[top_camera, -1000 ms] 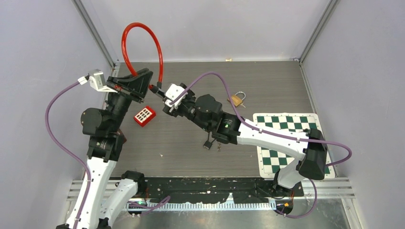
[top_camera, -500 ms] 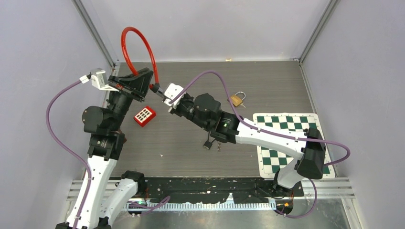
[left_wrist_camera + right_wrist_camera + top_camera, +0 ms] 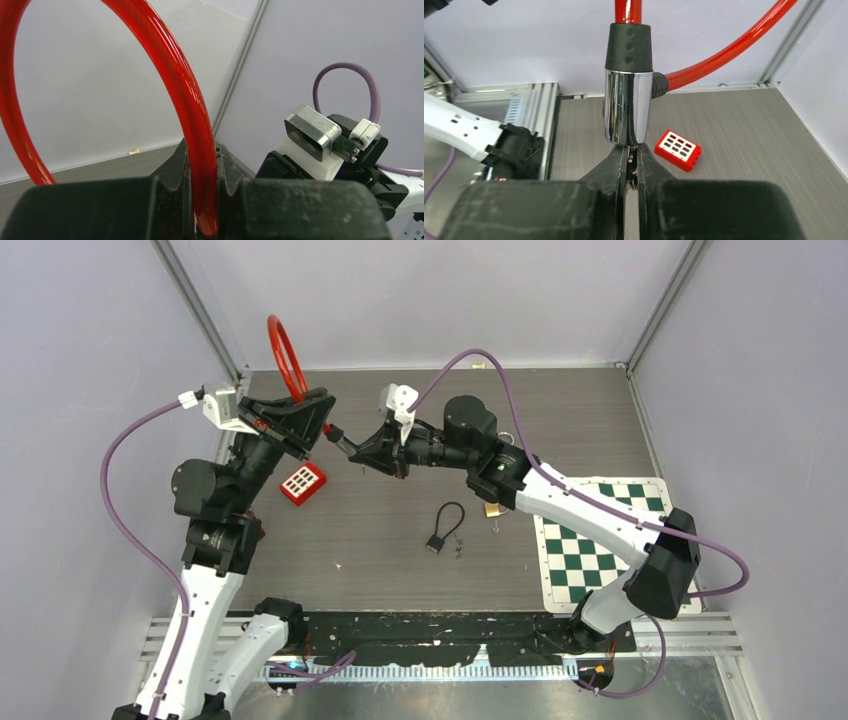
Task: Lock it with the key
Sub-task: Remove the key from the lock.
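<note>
Holds red cable lock (image 3: pixel 283 355) pinched in left gripper (image 3: pixel 202 165), raised over table (image 3: pixel 380 540) left rear. Now turned edge-on versus one second earlier. Right gripper (image 3: pixel 629 155), previously spread, pressed onto key (image 3: pixel 632 172) at chrome barrel (image 3: pixel 626 105) end.

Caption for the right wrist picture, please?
Right hand pinches a small metal key under the red cable lock's chrome barrel.

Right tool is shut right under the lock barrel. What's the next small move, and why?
Probably roll the right tool to turn the key. It is shut on what looks like the key, seated right under the chrome barrel, while the left tool clamps the red cable.
</note>
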You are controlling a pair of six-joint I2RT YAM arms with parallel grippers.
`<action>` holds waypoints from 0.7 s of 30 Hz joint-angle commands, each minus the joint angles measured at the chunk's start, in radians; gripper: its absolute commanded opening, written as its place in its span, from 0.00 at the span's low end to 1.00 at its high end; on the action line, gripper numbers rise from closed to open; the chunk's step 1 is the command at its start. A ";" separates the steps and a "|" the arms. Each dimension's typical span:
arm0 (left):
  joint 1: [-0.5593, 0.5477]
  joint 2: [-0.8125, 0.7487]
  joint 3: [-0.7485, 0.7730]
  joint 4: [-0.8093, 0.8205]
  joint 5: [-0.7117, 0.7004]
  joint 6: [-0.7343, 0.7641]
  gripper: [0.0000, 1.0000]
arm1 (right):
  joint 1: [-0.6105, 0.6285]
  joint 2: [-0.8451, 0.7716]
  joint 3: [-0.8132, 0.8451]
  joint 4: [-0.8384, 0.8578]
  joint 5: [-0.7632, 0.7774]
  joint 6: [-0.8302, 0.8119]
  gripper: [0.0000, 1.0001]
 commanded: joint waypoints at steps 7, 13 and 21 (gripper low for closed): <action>0.011 0.014 0.118 0.016 -0.262 -0.002 0.00 | 0.006 -0.061 -0.108 0.048 -0.172 0.076 0.05; 0.012 0.015 0.069 0.115 -0.269 -0.018 0.00 | 0.014 -0.050 -0.102 0.181 -0.330 0.246 0.05; 0.011 0.031 0.124 -0.060 -0.544 -0.038 0.00 | 0.145 0.011 0.024 -0.176 0.250 -0.023 0.05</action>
